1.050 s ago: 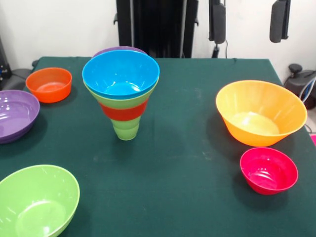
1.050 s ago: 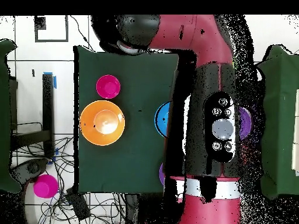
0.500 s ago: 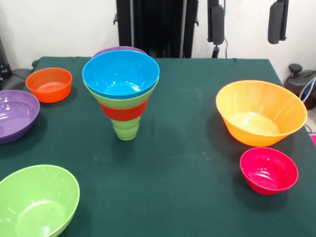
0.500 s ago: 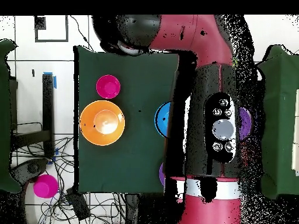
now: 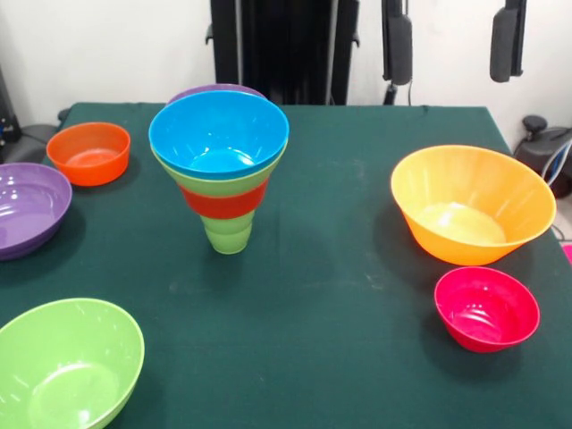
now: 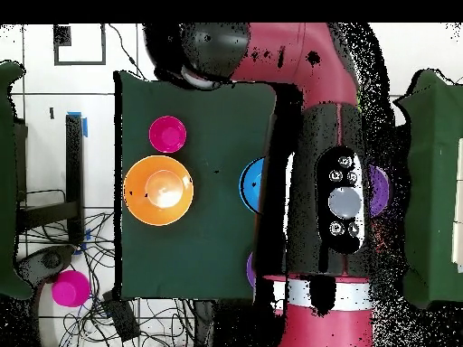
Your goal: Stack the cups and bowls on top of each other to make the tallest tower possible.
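Green bowl [image 5: 64, 365]: one loose, at the desk's near left corner, open side up.
Purple bowls: two; the large purple bowl [image 5: 27, 208] sat at the left edge, the second purple bowl [image 5: 214, 90] showed only as a rim behind the tower.
Small orange-red bowl [image 5: 88, 153]: one loose, far left, just beyond the large purple one.
Tower [image 5: 222, 170]: left of centre, upright; a light-green cup [image 5: 228, 234] stood on the cloth as the base, then an orange-red band, a green bowl, and a blue bowl [image 5: 218, 134] on top.
Large orange bowl [image 5: 471, 205]: one, right side, upright.
Pink-red bowl [image 5: 486, 308]: one, just in front of the orange one, apart from it.
Desk [image 5: 331, 268]: covered in dark green cloth.
Arm [image 6: 325, 135]: in the overhead view the red and black arm lay lengthwise over the desk, covering part of it.
Gripper [image 5: 451, 42]: raised at the top edge above the desk's near edge, right of centre; two dark fingers hung spread wide apart, holding nothing.
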`<state>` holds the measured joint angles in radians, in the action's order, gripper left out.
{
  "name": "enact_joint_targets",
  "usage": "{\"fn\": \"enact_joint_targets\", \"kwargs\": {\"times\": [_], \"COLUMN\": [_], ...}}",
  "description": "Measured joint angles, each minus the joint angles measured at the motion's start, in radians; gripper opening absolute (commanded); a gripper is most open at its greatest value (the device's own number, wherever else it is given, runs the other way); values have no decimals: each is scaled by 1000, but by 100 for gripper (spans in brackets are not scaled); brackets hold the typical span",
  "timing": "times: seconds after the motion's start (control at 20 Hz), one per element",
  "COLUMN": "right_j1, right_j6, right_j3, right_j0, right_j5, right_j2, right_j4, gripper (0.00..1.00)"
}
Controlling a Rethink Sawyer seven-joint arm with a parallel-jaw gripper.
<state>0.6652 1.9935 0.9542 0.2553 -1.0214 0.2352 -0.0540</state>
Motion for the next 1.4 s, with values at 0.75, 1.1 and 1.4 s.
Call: {"fn": "enact_joint_targets", "kwargs": {"times": [0.75, 1.1, 1.4], "right_j1": [-48, -182, -228], "right_j6": [0, 0, 0], "right_j3": [16, -233, -288], "right_j0": [-4, 3, 11], "right_j5": [37, -97, -102], "right_j2": [-34, -22, -20], "right_j4": [22, -8, -10], "gripper": [100, 100, 100]}}
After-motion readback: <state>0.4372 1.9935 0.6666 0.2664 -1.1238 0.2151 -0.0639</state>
